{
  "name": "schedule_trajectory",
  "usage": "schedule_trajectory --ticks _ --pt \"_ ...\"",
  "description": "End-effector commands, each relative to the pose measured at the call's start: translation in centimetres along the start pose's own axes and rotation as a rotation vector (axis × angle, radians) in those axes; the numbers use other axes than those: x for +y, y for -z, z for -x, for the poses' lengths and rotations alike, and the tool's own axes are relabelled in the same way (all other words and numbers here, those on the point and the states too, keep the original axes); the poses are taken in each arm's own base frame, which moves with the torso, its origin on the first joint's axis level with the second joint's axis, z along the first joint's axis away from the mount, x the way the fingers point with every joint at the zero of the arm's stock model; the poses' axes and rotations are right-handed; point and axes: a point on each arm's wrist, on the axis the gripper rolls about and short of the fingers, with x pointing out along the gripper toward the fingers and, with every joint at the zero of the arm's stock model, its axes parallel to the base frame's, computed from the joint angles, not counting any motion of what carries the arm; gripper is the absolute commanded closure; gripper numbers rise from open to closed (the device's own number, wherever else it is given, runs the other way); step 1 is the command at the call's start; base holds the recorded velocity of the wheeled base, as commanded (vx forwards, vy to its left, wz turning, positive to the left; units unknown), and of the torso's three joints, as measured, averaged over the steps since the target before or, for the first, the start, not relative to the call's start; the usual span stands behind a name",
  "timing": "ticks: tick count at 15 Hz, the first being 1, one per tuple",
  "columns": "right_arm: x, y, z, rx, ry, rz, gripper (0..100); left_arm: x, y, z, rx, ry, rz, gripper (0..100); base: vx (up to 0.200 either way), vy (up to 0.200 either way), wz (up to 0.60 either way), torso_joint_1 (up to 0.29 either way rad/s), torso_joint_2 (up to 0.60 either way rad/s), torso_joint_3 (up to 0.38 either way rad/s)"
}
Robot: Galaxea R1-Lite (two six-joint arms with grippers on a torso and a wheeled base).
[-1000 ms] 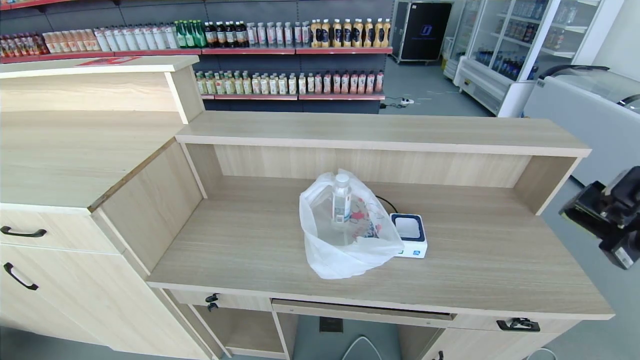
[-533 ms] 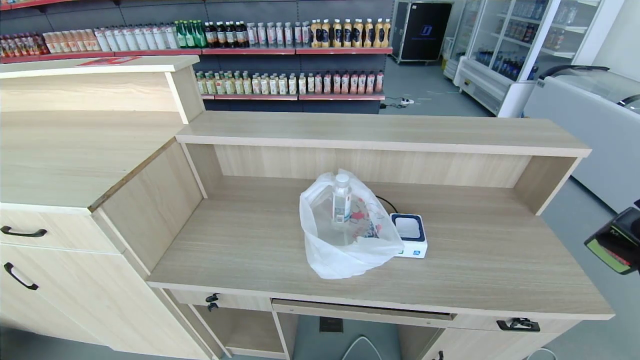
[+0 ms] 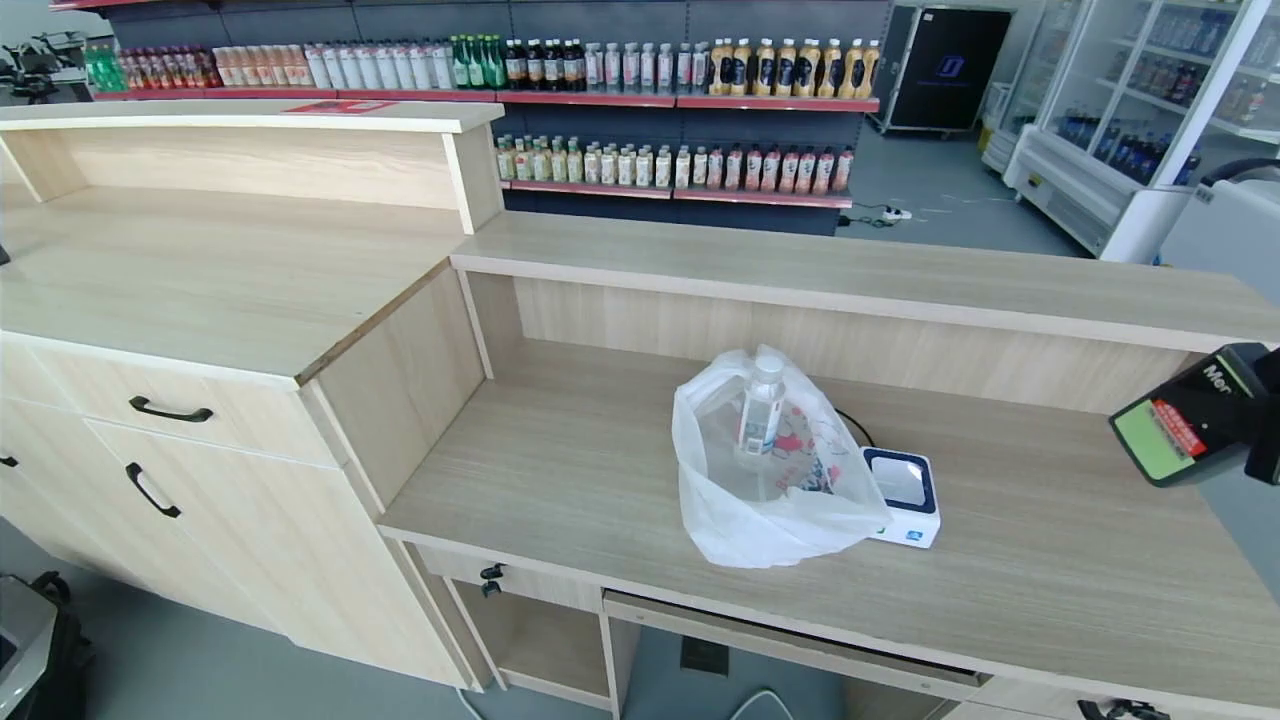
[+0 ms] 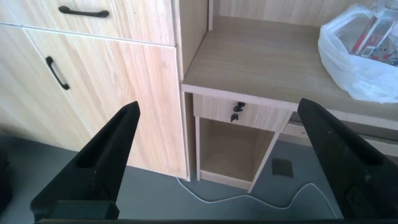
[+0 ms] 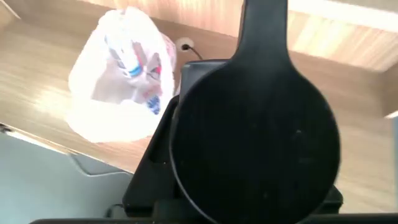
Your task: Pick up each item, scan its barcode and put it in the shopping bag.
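Green-ended black package (image 3: 1185, 428) in right claw (image 3: 1262, 440)

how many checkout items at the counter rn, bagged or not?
2. A clear bottle stands upright in the shopping bag; a dark, green-ended canister is in the right gripper near the counter's right end. The bag may hide more.

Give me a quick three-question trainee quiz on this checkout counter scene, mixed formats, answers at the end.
1. True or false: the bottle stands inside the shopping bag.
2. The scanner sits beside the bag on: A) the robot's left, B) the robot's right, C) neither, it is inside it.
3. Fill in: the right gripper holds a dark package with a ____ end.
Key: 1 true; 2 B; 3 green.
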Motion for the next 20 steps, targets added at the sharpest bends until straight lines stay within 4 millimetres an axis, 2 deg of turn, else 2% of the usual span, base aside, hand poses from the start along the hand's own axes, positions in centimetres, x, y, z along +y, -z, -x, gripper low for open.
schedule_trajectory --ticks 1,4,6,9,11,15,18,20 --pt "-1.1 -0.3 -3.5 0.054 -0.025 -0.183 100 0.0 0.0 0.0 -0.002 -0.001 0.000 0 0.000 0.000 0.00 0.000 0.00 0.000" --pt "-2.3 -0.2 -6.8 0.107 -0.069 -0.419 100 0.0 0.0 0.0 0.000 -0.001 0.000 0 0.000 0.000 0.00 0.000 0.00 0.000" --pt "-3.8 1.3 -8.6 0.190 -0.082 -0.533 100 0.0 0.0 0.0 -0.002 -0.001 0.000 0 0.000 0.000 0.00 0.000 0.00 0.000" --pt "-4.9 3.7 -9.9 0.299 -0.082 -0.598 100 0.0 0.0 0.0 0.000 -0.001 0.000 0 0.000 0.000 0.00 0.000 0.00 0.000" --pt "-5.3 4.0 -10.9 0.309 -0.111 -0.593 100 0.0 0.0 0.0 -0.002 -0.001 0.000 0 0.000 0.000 0.00 0.000 0.00 0.000" --pt "-6.8 5.4 -14.3 0.344 -0.165 -0.535 100 0.0 0.0 0.0 -0.002 -0.001 0.000 0 0.000 0.000 0.00 0.000 0.00 0.000" --pt "-7.2 6.5 -15.2 0.356 -0.248 -0.444 100 0.0 0.0 0.0 0.000 -0.001 0.000 0 0.000 0.000 0.00 0.000 0.00 0.000" --pt "-7.3 6.6 -15.4 0.352 -0.287 -0.447 100 0.0 0.0 0.0 -0.002 -0.001 0.000 0 0.000 0.000 0.00 0.000 0.00 0.000"
